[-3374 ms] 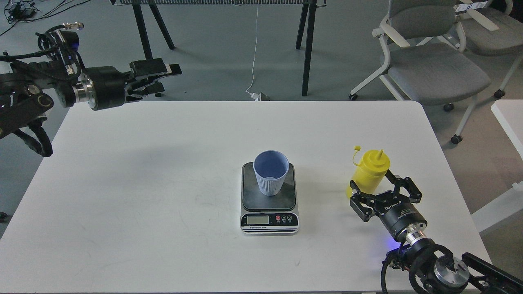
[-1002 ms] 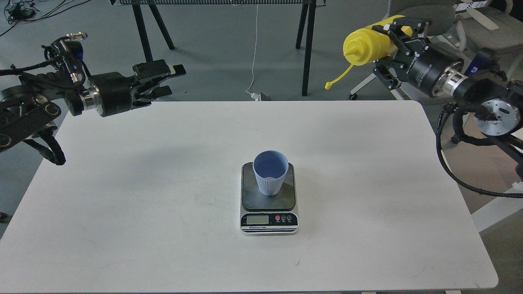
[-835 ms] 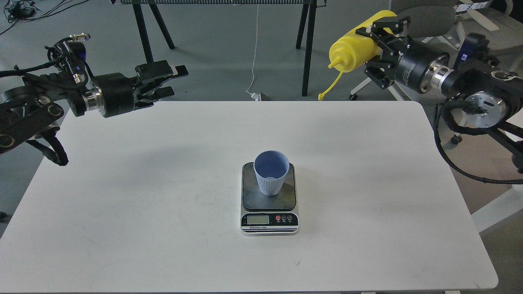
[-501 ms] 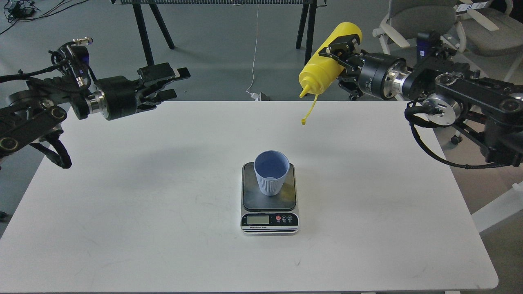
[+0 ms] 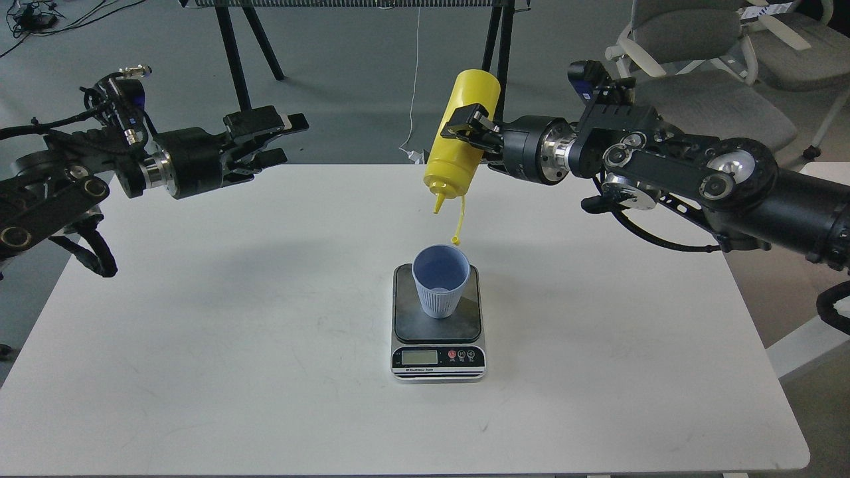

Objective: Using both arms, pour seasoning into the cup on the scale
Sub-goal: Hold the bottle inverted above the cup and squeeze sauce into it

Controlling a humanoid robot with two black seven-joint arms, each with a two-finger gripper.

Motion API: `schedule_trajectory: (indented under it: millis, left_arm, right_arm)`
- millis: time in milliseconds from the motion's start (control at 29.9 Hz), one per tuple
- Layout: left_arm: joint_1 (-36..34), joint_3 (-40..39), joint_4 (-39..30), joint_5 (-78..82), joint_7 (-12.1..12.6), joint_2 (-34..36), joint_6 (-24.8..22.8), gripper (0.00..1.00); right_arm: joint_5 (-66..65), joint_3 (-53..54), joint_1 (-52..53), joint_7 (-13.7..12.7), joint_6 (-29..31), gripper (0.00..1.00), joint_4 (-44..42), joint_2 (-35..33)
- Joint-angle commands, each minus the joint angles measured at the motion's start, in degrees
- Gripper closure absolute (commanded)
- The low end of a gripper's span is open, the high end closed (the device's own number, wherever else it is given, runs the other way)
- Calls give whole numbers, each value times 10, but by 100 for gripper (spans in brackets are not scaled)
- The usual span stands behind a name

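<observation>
Yellow seasoning [image 5: 460, 136] inverted above cup [image 5: 439, 280] on scale [image 5: 437, 323], mid-tabletop [image 5: 199, 318], nozzle down, tethered cap dangling near the rim. Clamped in right tool [image 5: 473, 129]; left tool [image 5: 269, 136] parted, empty, well apart. Pouring step seemingly beginning; next likely needs left tool's squeeze.

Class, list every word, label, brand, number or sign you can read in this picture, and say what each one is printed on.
Nothing here can be read with certainty.
Scale: a dark strip of print under the LCD display, too small to read; the display shows no clear digits.
Scale buttons: tiny marks beneath them, blurred.
Seasoning bottle, held upside down in the right hand: no label visible.
Cup: plain ribs, no text.
</observation>
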Motion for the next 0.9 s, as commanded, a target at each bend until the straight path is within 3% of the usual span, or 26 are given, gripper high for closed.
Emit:
schedule_trajectory:
  millis: [0,869]
  left_arm:
    - [6,0,0,0,0,-1,0,1]
    - [14,0,0,0,0,-5,0,1]
  right_arm:
    - [-30,-7,4,-3,1,83,-6,7]
    - [-83,-47,50,-25,9,83,-5,43]
